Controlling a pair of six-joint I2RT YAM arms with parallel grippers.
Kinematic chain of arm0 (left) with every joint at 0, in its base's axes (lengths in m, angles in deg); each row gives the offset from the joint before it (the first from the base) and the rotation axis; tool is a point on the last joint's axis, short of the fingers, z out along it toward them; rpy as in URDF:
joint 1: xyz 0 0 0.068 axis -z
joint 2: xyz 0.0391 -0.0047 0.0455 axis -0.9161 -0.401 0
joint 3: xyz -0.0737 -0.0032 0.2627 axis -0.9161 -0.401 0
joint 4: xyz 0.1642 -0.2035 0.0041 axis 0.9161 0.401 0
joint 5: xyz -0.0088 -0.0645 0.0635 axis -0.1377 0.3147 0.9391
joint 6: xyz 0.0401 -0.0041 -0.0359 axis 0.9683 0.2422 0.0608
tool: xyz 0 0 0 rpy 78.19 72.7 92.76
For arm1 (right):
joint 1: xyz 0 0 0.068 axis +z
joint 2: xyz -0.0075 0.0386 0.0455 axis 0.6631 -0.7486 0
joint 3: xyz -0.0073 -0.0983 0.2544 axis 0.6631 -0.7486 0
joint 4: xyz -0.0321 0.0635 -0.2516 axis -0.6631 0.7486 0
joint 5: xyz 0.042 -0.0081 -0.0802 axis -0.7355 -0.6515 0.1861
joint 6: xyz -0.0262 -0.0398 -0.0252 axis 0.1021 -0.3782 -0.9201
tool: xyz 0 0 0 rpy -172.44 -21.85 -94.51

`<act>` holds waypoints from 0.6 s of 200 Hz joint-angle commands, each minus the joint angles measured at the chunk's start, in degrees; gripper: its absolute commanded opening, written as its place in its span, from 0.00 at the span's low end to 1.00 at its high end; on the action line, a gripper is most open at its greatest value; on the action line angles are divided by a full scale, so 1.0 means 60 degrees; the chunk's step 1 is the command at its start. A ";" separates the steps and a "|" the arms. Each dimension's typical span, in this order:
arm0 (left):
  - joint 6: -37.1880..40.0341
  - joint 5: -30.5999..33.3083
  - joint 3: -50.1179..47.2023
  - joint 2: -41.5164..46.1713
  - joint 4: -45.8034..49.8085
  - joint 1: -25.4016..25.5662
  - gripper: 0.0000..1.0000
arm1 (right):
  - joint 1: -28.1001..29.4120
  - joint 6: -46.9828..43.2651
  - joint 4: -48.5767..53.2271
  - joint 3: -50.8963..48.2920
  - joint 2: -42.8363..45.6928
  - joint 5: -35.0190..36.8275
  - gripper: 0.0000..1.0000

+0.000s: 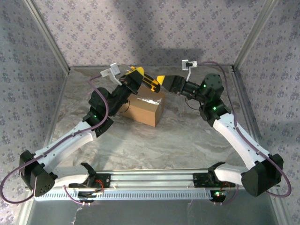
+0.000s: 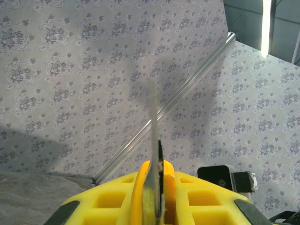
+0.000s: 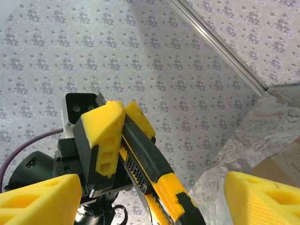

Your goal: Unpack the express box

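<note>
The express box, a small brown carton with shiny tape on its top, sits on the table between the two arms. High above the box my left gripper is shut on a yellow-and-black utility knife. In the left wrist view the yellow fingers of that gripper clamp the knife, whose grey blade sticks up past them. My right gripper stands open at the knife's other end. In the right wrist view the knife body lies between its spread fingers, not touching them. A corner of the box shows there too.
Patterned walls and metal frame posts close in the table on three sides. A marbled sheet covers the table in front of the box. The aluminium rail with the arm bases runs along the near edge.
</note>
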 commanded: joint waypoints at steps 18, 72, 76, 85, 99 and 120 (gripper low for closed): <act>0.0078 0.0449 0.0204 -0.0020 -0.1764 0.0177 0.00 | 0.0156 0.0186 -0.0802 0.0215 -0.0212 -0.0034 0.82; 0.0022 0.0814 0.0078 -0.0303 -0.2925 0.0419 0.00 | 0.0372 0.0301 -0.1194 0.0370 -0.0377 0.0011 0.78; 0.0020 0.0839 0.0056 -0.0346 -0.3049 0.0440 0.00 | 0.0400 0.0320 -0.1244 0.0376 -0.0390 0.0011 0.78; -0.0039 0.0930 0.0003 -0.0431 -0.3288 0.0501 0.00 | 0.0444 0.0338 -0.1297 0.0416 -0.0410 0.0029 0.77; -0.0079 0.0957 -0.0017 -0.0573 -0.3588 0.0591 0.00 | 0.0496 0.0334 -0.1288 0.0480 -0.0427 0.0098 0.76; 0.0046 0.1190 -0.0025 -0.0642 -0.3689 0.0800 0.00 | 0.0591 0.0355 -0.1320 0.0585 -0.0465 0.0094 0.76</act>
